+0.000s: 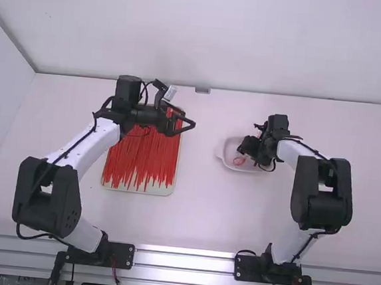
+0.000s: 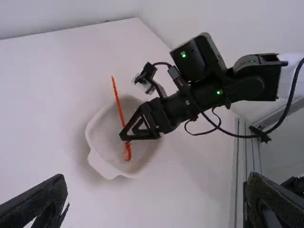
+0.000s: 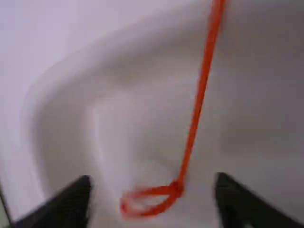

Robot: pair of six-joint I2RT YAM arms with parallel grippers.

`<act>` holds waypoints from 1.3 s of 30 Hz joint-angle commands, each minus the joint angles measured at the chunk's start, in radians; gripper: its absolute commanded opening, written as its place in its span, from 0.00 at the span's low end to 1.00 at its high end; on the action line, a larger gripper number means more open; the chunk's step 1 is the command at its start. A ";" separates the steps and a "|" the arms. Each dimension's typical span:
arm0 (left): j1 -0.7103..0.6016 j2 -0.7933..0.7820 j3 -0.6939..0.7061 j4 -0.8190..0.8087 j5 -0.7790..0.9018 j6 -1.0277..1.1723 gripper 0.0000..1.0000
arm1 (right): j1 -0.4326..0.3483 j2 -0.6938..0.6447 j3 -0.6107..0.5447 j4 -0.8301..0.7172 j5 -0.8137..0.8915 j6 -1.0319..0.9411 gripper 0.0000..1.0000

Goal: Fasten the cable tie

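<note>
The right gripper [image 1: 244, 154] is held low over a white dish [image 1: 226, 152] on the right half of the table [image 1: 191, 209]. In the right wrist view its fingers [image 3: 66, 204] are seen spread wide, with nothing gripped between them. The red cable tie [image 3: 192, 128] is found inside the dish [image 3: 61, 104]: its small closed loop is laid on the dish floor between the two fingertips, nearer the middle of the gap than either finger, and apart from both. From the loop the long tail is carried up and away toward the far wall of the dish.

In the left wrist view the right gripper [image 2: 129, 135] is shown from the side, pointed down into the dish [image 2: 97, 159]. The cable tie [image 2: 118, 110] is seen standing steeply just beside the gripper's tip, with its tail raised above the rim. Whether the tail is touched by a finger cannot be told.

The left gripper [image 1: 179, 125] is held above the far edge of a tray [image 1: 136, 190] of loose red ties [image 1: 142, 155], well apart from the dish. Its fingers [image 2: 38, 204] are spread wide and nothing is held.
</note>
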 commanded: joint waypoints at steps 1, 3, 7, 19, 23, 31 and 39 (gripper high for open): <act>0.012 0.000 -0.010 0.011 0.014 0.004 0.99 | -0.002 -0.007 0.020 -0.006 0.000 0.004 0.99; 0.020 0.000 -0.010 0.017 0.014 -0.004 0.99 | -0.002 -0.021 0.020 -0.019 -0.012 0.003 1.00; 0.062 -0.008 -0.001 -0.002 0.033 -0.075 0.99 | -0.002 -0.074 0.020 -0.077 -0.032 0.003 1.00; 0.159 -0.150 0.042 -0.246 0.063 0.015 0.99 | 0.072 -0.361 0.020 -0.308 -0.025 0.003 1.00; 0.156 -0.200 0.042 -0.289 0.003 -0.024 0.99 | 0.121 -0.430 0.020 -0.355 0.007 0.016 1.00; 0.156 -0.230 0.041 -0.275 -0.062 -0.158 0.99 | 0.212 -0.508 0.020 -0.449 0.098 0.037 0.99; 0.129 -0.274 -0.003 -0.239 -0.118 -0.101 0.95 | 0.191 -0.552 -0.024 -0.433 0.175 -0.007 0.95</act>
